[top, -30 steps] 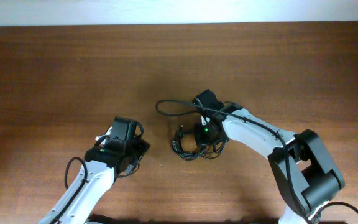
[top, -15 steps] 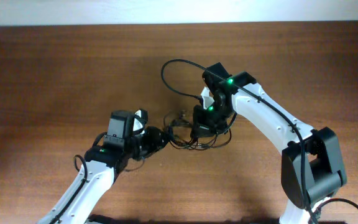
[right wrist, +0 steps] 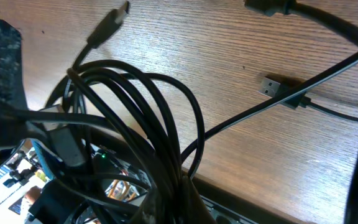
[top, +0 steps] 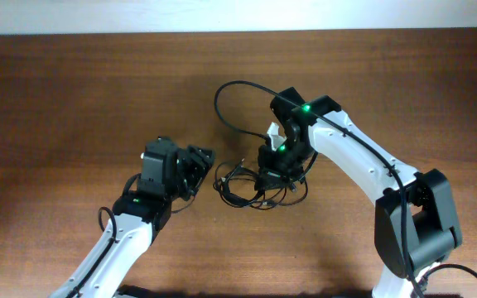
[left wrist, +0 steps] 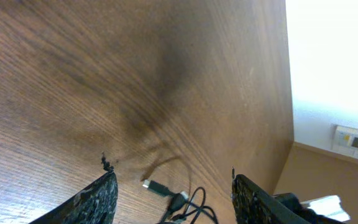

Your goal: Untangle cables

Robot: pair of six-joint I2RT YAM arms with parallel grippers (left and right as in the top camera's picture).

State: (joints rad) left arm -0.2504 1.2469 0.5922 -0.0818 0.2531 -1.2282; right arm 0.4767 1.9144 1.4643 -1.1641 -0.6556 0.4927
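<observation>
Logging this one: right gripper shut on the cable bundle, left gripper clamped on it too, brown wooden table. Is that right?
Not quite. The left gripper is not clamped on the cables: its jaws stand open and empty, just short of them, as the left wrist view shows. The right gripper is shut on the cables, and the table is brown wood.

Brown wood-grain table (top: 73, 91) beneath a pale, brightly lit wall (left wrist: 328, 50).
</observation>
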